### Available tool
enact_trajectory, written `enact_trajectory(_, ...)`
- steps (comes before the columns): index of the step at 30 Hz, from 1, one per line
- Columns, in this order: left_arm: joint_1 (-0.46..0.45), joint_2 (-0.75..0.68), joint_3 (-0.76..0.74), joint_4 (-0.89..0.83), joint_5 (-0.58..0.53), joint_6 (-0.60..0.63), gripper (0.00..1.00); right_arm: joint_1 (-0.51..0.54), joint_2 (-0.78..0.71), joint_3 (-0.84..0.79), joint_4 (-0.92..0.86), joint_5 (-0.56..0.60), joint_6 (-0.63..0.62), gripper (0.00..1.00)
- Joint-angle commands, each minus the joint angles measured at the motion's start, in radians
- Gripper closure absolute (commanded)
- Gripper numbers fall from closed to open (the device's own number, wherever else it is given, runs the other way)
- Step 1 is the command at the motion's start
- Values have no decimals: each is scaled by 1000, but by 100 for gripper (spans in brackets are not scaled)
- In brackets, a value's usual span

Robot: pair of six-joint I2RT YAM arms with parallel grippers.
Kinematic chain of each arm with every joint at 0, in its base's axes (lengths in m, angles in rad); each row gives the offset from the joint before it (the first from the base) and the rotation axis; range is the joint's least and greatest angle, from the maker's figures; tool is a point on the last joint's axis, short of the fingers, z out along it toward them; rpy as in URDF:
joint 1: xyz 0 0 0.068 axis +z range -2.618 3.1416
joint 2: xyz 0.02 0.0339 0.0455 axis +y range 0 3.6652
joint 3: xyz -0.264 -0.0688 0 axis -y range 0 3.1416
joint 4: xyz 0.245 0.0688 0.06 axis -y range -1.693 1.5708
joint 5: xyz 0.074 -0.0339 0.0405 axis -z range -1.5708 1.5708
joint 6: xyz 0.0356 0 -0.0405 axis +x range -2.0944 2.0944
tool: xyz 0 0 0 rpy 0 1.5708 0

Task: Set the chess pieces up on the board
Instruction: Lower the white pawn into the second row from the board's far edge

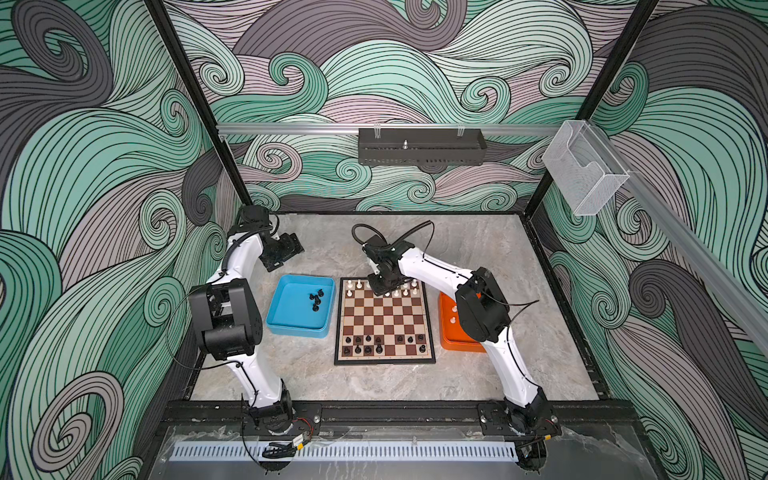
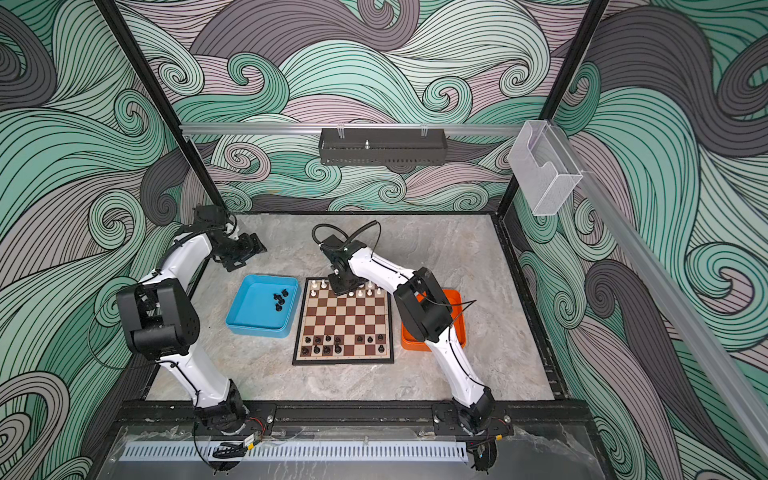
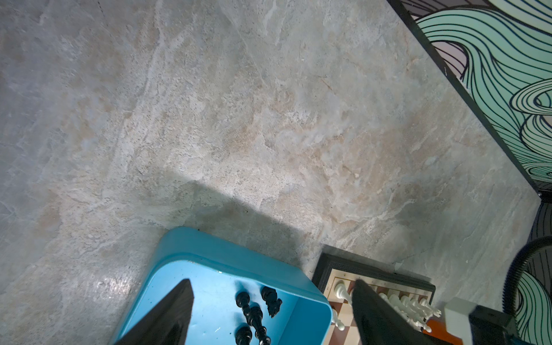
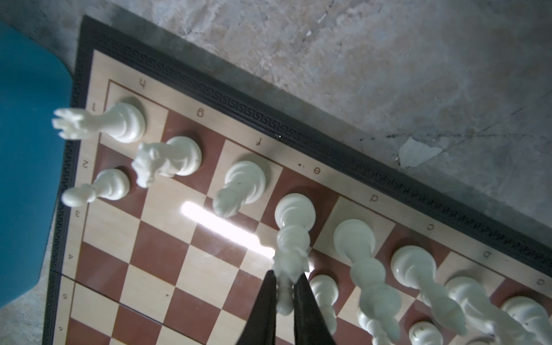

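Observation:
The board lies at mid table. White chess pieces stand in its far rows and black ones in its near rows. My right gripper hangs over the far rows, shut on the top of a tall white piece whose base rests on the dark square marked e. Other white pieces stand beside it. My left gripper is open and empty, raised behind the blue tray, which holds several black pieces.
An orange tray right of the board holds white pieces and is partly hidden by my right arm. A black box hangs on the back rail, and a clear holder on the right wall. Black frame bars edge the table.

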Motion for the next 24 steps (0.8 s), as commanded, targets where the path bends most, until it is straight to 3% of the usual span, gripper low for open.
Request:
enact_trajectory(1, 13, 8, 5, 4, 17, -7, 15, -5, 21, 33, -15, -11, 11, 86)
enact_trajectory(24, 15, 14, 4, 4, 19, -6, 15, -5, 43, 44, -15, -34, 11, 85)
